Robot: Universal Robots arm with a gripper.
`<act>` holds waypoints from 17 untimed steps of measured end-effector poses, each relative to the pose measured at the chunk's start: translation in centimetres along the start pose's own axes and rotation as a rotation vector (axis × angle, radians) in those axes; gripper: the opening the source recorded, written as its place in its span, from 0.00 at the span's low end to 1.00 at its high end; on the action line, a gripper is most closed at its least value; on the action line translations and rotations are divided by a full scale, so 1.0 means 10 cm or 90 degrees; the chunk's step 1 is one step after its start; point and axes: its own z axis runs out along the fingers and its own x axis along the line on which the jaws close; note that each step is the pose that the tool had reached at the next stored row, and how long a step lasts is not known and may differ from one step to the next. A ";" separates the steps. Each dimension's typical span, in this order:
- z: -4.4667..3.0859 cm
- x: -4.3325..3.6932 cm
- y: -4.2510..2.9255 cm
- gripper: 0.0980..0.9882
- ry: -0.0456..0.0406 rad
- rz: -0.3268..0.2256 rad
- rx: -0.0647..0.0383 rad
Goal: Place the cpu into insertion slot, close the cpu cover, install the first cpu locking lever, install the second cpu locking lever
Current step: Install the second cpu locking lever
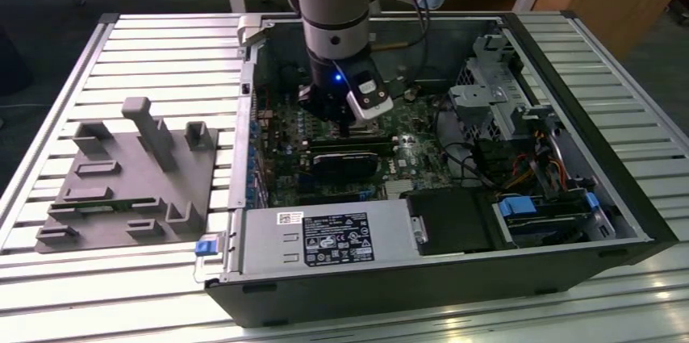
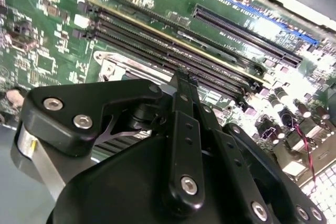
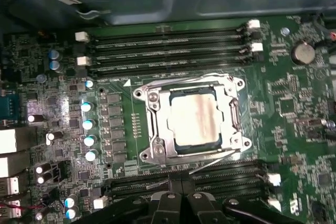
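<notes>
The black pincer [image 3: 181,199] has its fingers together, holding nothing. Just ahead of it, the flat silver square cpu [image 3: 195,119] sits under the shiny metal cpu cover [image 3: 157,124]. To lock it well, push each lever slowly.

— What is carrying everything?
— A slatted metal table [image 1: 129,44] is holding it all in the exterior view.
— Lying on it?
— An open computer case [image 1: 431,278] is sitting at centre toward 3 o'clock; a grey fixture block [image 1: 124,177] is resting at 9 o'clock, just beside the case.
</notes>
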 end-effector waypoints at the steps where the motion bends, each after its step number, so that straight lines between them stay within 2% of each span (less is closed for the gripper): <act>1: 0.005 0.004 -0.001 0.01 0.0006 -0.005 -0.003; 8: 0.045 0.047 -0.016 0.01 0.0046 -0.032 -0.024; 17: 0.080 0.060 -0.087 0.01 0.0067 -0.047 -0.034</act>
